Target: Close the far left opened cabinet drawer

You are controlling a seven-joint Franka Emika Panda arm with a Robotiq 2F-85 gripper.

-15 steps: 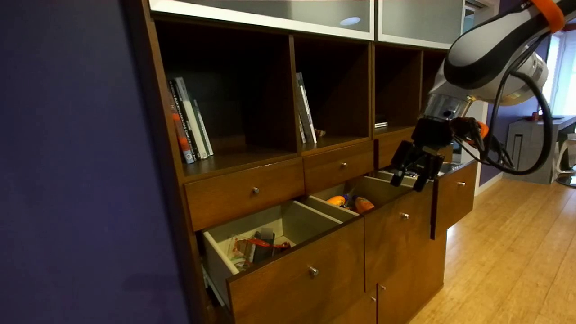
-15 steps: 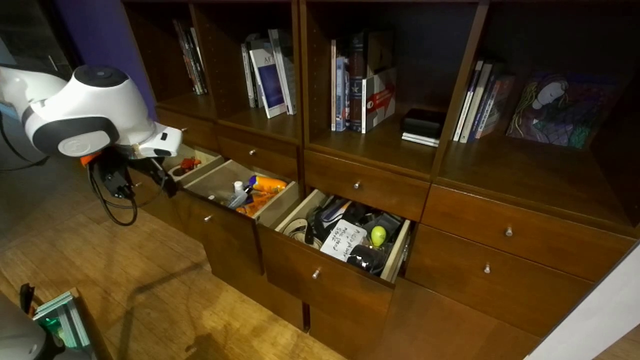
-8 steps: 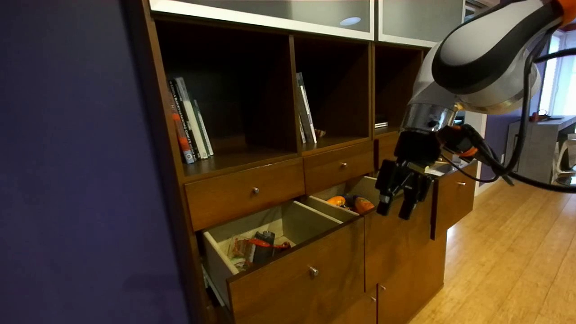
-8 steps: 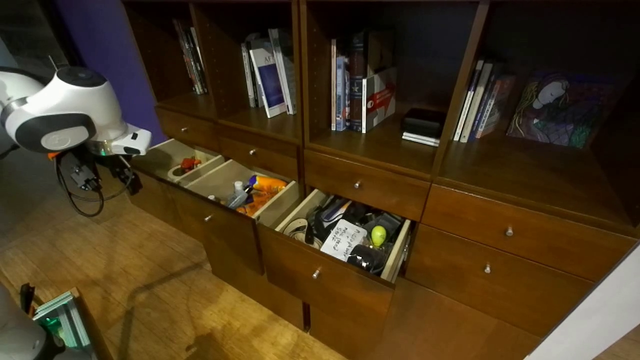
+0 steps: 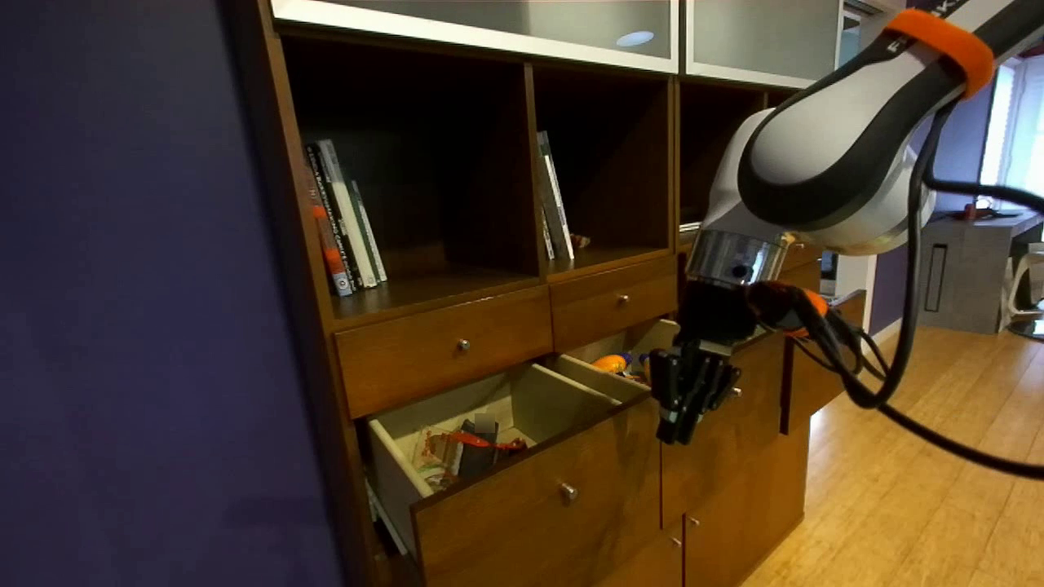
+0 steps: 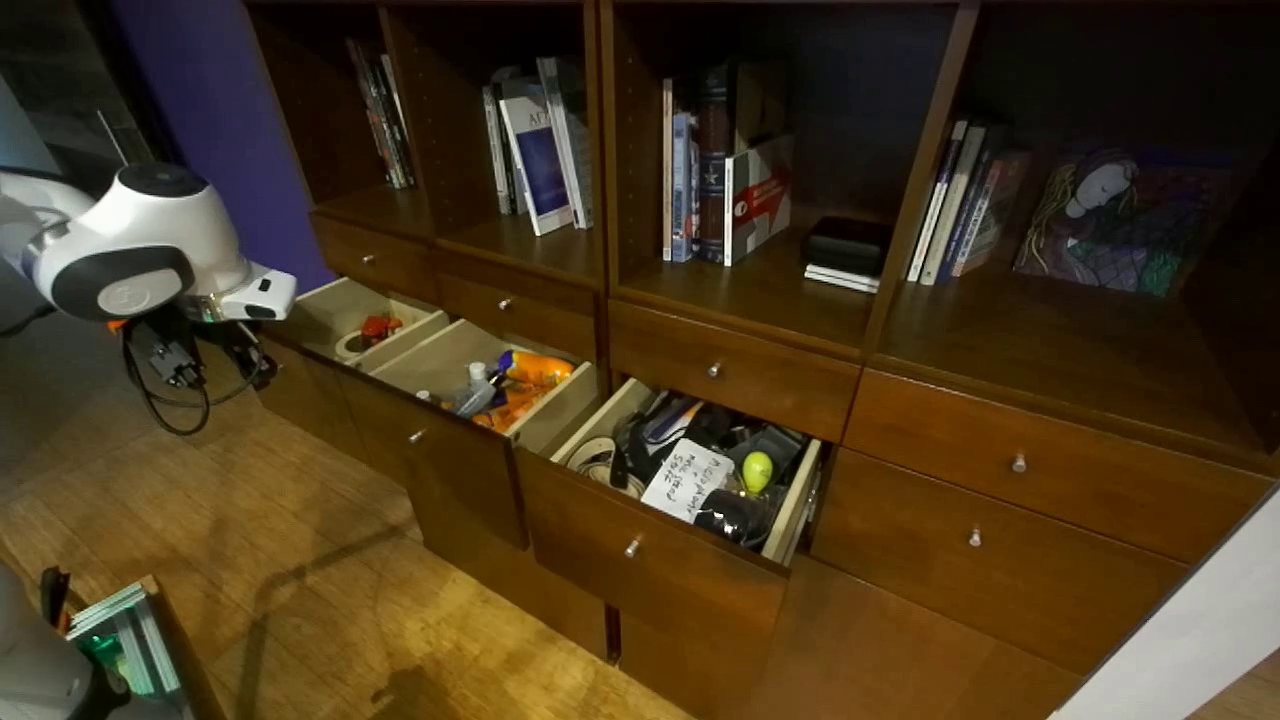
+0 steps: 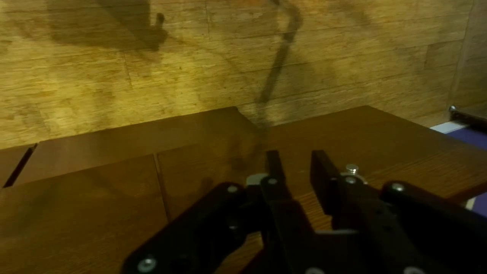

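Note:
The far left cabinet drawer [image 5: 522, 522] is pulled out, its brown front facing the room and its pale inside holding red and dark clutter. An exterior view from farther off shows that drawer [image 6: 325, 315] at the left end of the row. In the wrist view its front [image 7: 395, 140] lies beneath the fingers, with a small silver knob [image 7: 352, 168] beside the right finger. My gripper [image 5: 679, 430] points down in front of the drawer's right-hand edge; contact cannot be told. The gripper [image 7: 295, 153] is partly open, a narrow gap between the fingers and nothing in it.
A neighbouring drawer [image 6: 416, 455] with orange items is pulled out too. Beyond it is an open drawer [image 6: 650, 590] of mixed items. A small drawer front [image 5: 444, 359] sits above the left one. A purple wall [image 5: 163, 285] borders the cabinet.
My gripper has moved left along the drawer fronts and lower, and its fingers have come closer together. The drawers have not visibly moved.

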